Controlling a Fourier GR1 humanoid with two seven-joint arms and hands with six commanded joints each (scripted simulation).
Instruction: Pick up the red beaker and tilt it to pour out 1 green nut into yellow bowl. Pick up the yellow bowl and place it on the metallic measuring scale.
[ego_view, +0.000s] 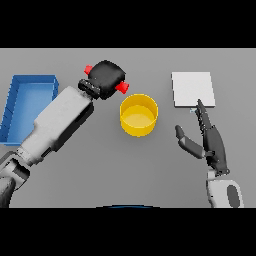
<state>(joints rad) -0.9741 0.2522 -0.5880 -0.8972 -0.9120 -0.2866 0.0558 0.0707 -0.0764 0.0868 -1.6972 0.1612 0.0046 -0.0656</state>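
Note:
My left hand (105, 78) is shut on the red beaker (120, 88), which shows only as red bits at either side of the hand. The beaker lies tipped toward the yellow bowl (138, 115), just left of and above its rim. No green nut is visible in the bowl or elsewhere. The metallic measuring scale (193, 89) is a pale square plate at the right rear. My right hand (210, 140) rests open on the table right of the bowl, its fingers pointing at the scale's near edge.
A blue bin (27, 105) stands at the left edge of the table, beside my left forearm.

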